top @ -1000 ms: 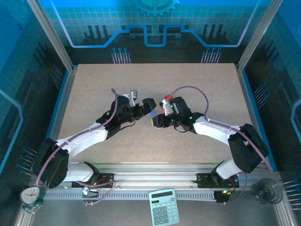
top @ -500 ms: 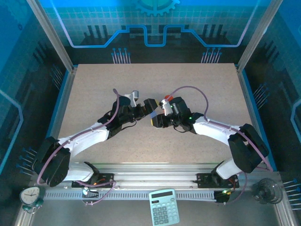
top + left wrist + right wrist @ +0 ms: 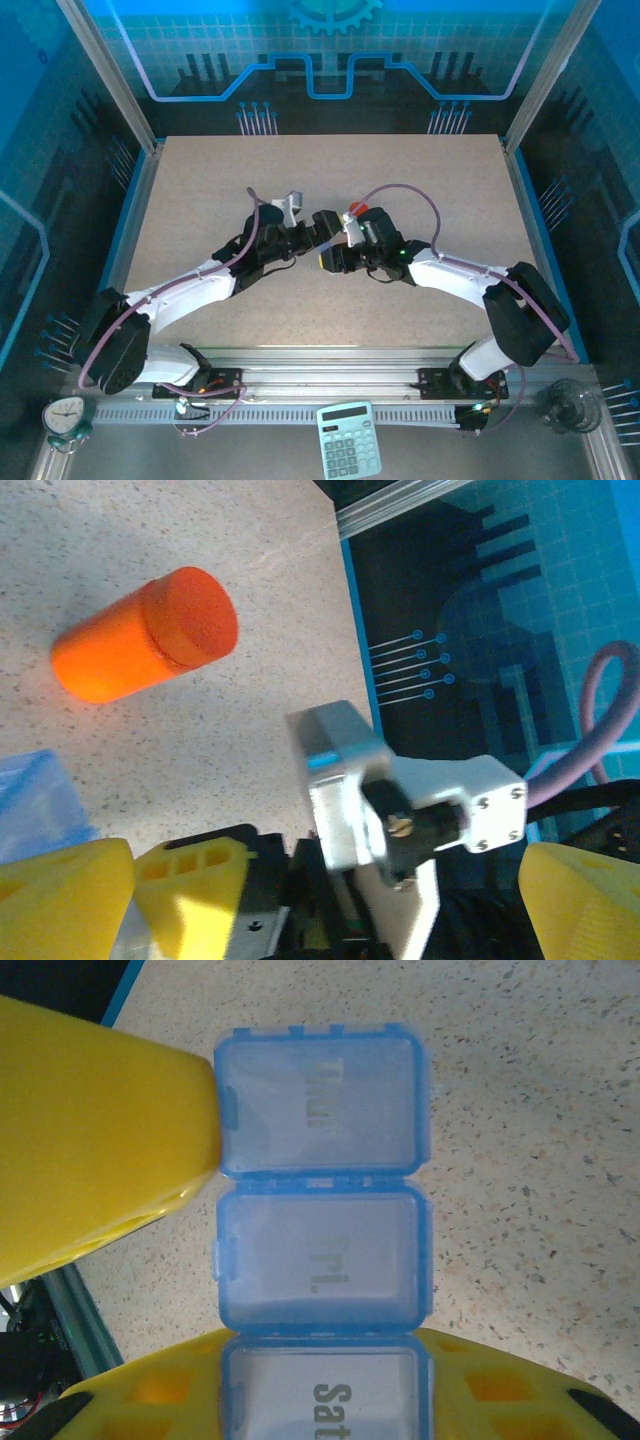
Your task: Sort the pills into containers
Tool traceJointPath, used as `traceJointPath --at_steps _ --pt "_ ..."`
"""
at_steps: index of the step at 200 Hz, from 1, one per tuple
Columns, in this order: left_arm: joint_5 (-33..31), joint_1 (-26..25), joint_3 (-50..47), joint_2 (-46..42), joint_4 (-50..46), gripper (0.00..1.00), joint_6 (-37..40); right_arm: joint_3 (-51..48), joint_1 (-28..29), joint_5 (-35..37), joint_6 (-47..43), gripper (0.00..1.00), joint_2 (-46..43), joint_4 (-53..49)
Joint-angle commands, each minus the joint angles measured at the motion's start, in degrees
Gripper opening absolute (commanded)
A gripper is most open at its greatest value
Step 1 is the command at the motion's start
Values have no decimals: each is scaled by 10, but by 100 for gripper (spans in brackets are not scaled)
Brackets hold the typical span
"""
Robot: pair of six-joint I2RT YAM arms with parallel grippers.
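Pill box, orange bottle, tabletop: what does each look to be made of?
Pill box: translucent blue-tinted plastic, glossy; its lids are half see-through and carry day letters. Orange bottle: probably opaque plastic, matte, with even colour and no glare on body or cap. Tabletop: pale speckled board, matte; laminate or composite, cannot tell which.

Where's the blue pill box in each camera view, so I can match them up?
Top external: pill box, a pale blue sliver at mid-table where the two arms meet.
Left wrist: pill box, a blue corner at the left edge, below the orange bottle.
Right wrist: pill box at centre, "Sat" lid lowest.
Shared landmark: the speckled beige table.
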Motion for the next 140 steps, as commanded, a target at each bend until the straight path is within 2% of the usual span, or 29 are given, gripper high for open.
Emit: traceJointPath --at_steps 1,28,71,140 --pt "2 -8 25 0 14 99 -10 3 6 -7 0 34 8 18" --pt "-16 -10 28 -7 0 99 -7 2 6 -3 -1 34 8 17" --pt "-115 -10 -14 -52 -57 99 -8 -3 -4 6 6 34 -3 16" --pt "-109 -9 -35 -38 -48 99 -17 2 -7 -12 20 34 -20 23"
